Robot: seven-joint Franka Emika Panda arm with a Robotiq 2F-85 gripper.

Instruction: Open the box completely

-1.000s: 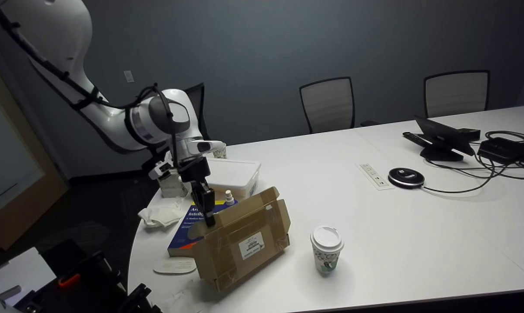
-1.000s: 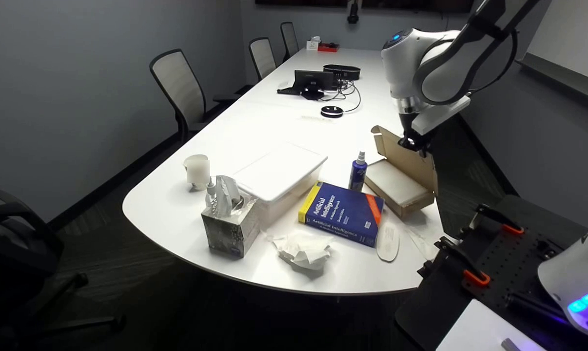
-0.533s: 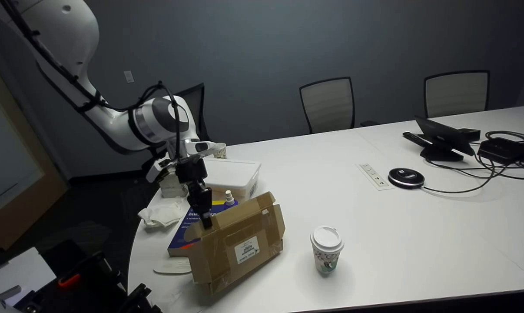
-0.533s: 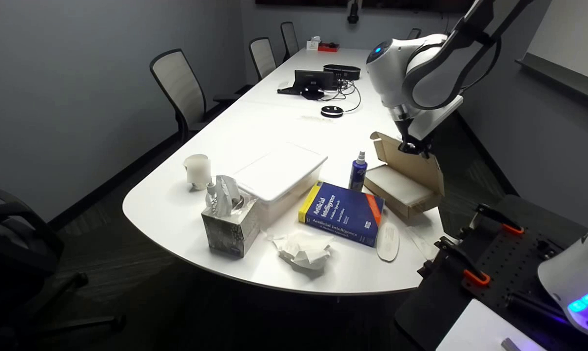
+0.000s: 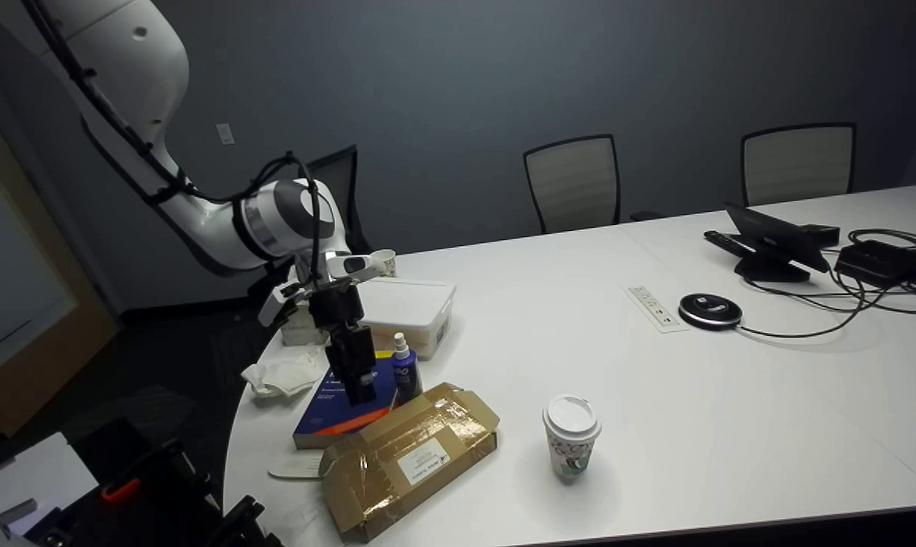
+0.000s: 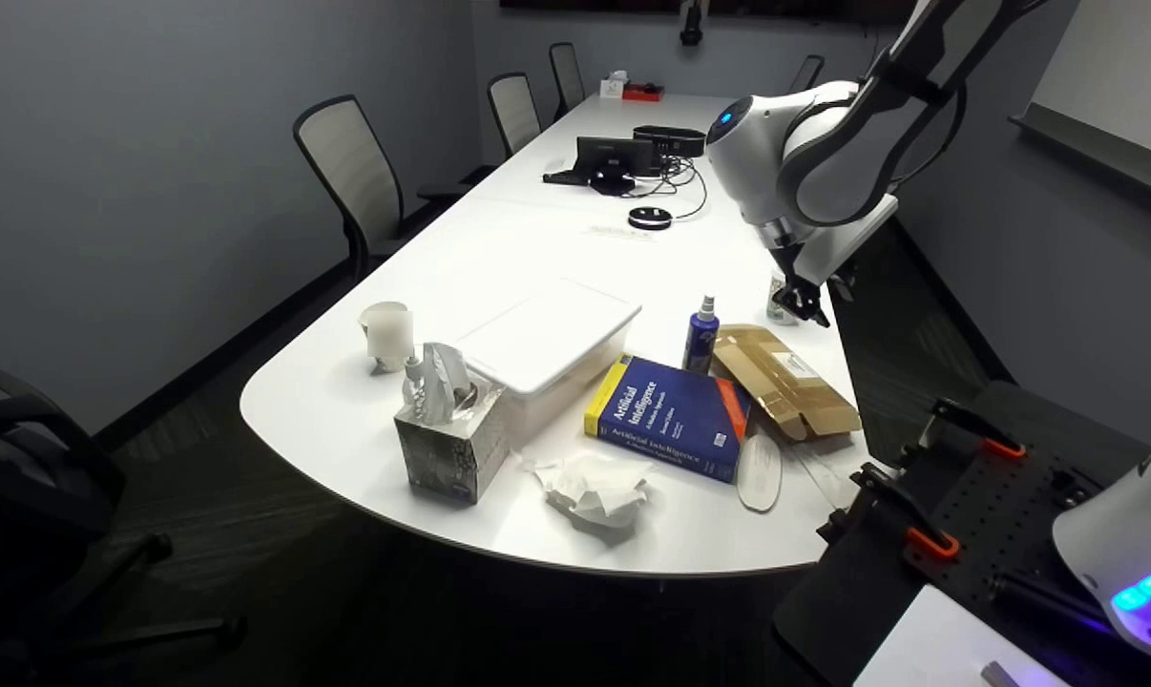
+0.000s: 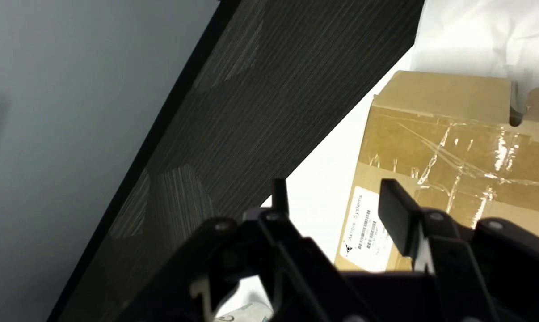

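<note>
Wrist view shows me the fingers unclenched and spread apart, one seen against the box; its label reads "Akribis Systems", with barcodes; in both exterior views the box lies label-up on the bench, just beside the book, flaps poking out; in an exterior view I read "Artificial Intelligence" and "A Modern Approach" on the book; a blue spray bottle stands just beside the book, its print too small.
</note>
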